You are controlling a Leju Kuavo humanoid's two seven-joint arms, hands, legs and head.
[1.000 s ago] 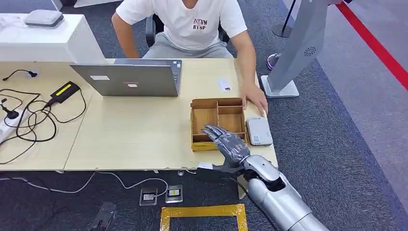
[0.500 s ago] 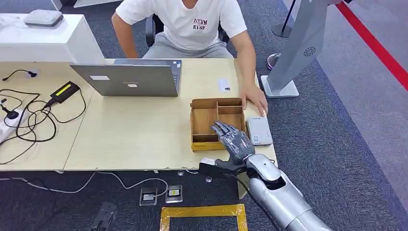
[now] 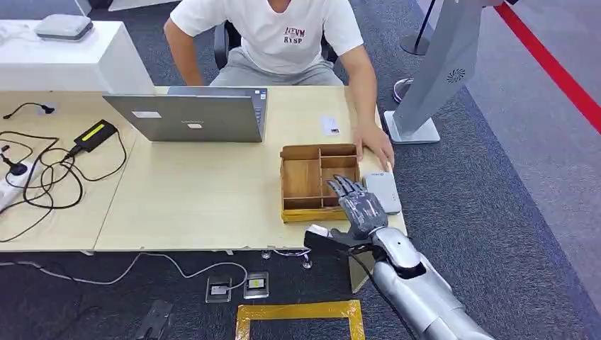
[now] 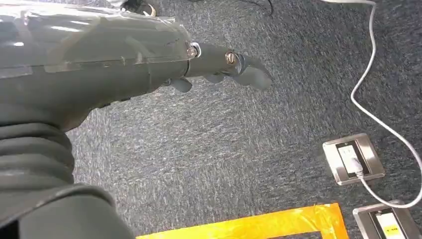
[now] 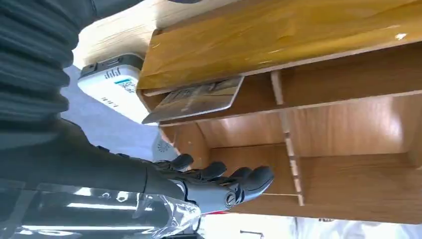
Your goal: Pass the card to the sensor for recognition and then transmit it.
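Card (image 5: 196, 99) half tucked in tray (image 5: 308, 35) (edge-on).

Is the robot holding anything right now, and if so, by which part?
Nothing is held. The right hand hovers open over the wooden tray; the card lies inside it, untouched. The left hand hangs empty above the floor.

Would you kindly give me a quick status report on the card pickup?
Right robot hand open above wooden divided tray. Left robot hand hanging, empty. Brownish card leaning in tray compartment, untouched. Nothing blocking.

Tan wood tray (image 3: 301, 180), white-grey sensor (image 3: 383, 191), pale beige desk (image 3: 198, 191), dark grey hand (image 3: 360, 205), yellow floor tape (image 3: 298, 312).
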